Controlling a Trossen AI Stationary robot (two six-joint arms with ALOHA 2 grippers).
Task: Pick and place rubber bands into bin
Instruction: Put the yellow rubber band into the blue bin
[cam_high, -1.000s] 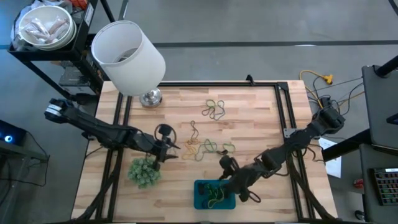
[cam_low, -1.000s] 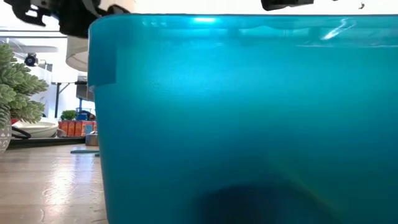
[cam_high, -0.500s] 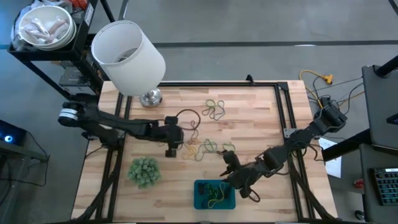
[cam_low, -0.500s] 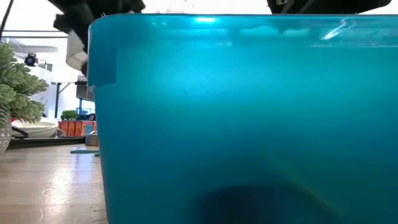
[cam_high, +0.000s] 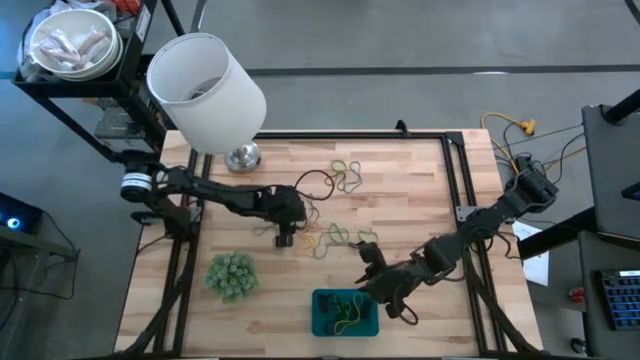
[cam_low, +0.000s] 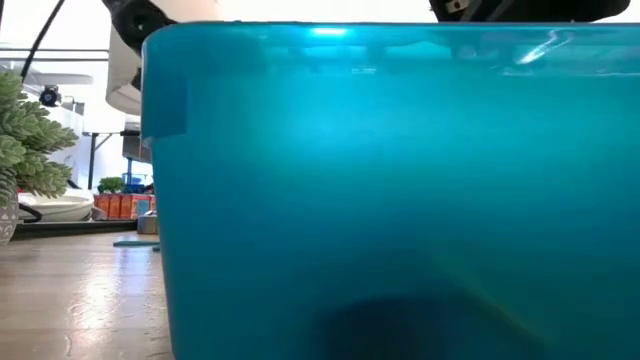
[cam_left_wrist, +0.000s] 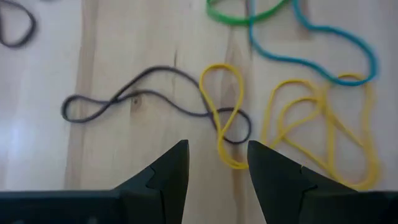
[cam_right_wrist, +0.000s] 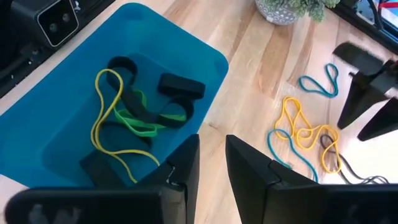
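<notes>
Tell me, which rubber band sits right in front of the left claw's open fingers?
The small yellow band twisted into a figure-eight, crossing one end of the long dark grey band. It lies just ahead of the left gripper; the other yellow loops lie off to one side.

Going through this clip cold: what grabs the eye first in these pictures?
The tall white cylinder at the table's back left corner dominates the high view. Mid-table, the left tool hangs open just above a tangle of rubber bands, a yellow loop between its fingertips. The right tool hovers open beside the blue bin, which already holds several bands.
</notes>
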